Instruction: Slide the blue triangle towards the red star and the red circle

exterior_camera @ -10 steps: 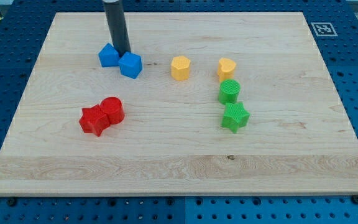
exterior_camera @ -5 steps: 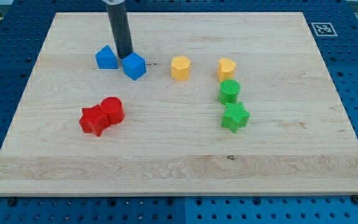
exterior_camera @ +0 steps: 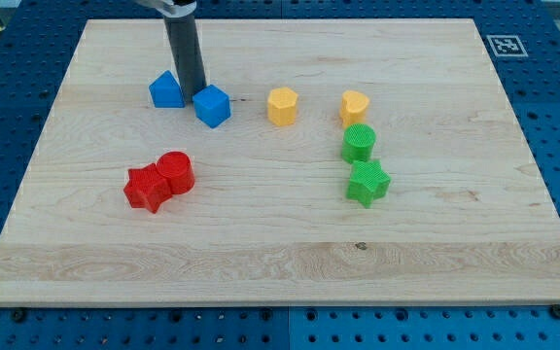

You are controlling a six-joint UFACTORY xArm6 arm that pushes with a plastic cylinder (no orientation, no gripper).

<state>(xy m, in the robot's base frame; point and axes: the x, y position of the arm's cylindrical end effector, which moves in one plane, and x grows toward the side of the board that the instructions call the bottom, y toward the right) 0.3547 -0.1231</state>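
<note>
Right now the robot's dark rod comes down from the view's top, and my tip [exterior_camera: 194, 87] rests on the light wooden board [exterior_camera: 280, 262]. It has nothing to open or shut, so it holds nothing; it can only push. The small blue triangle block [exterior_camera: 166, 89] sits just to the view's left of my tip, very close, though it is hard to tell if they touch. The blue cube block [exterior_camera: 212, 105] sits just to the view's right of my tip and a bit lower, and looks to be touching the rod. So my tip stands in the small gap between the two blue blocks. The red star block [exterior_camera: 146, 188] and the red round block [exterior_camera: 176, 171] touch each other, well below my tip and a little to the view's left. The push looks not yet begun, because the triangle is still far from the red pair. For the next move, my tip likely has to get to the top side of the triangle and then push it down the view, toward the red blocks. The triangle's pointed top aims at the view's top, and its flat long edge runs left to right. The yellow and green blocks lie far to the view's right, out of the way.
</note>
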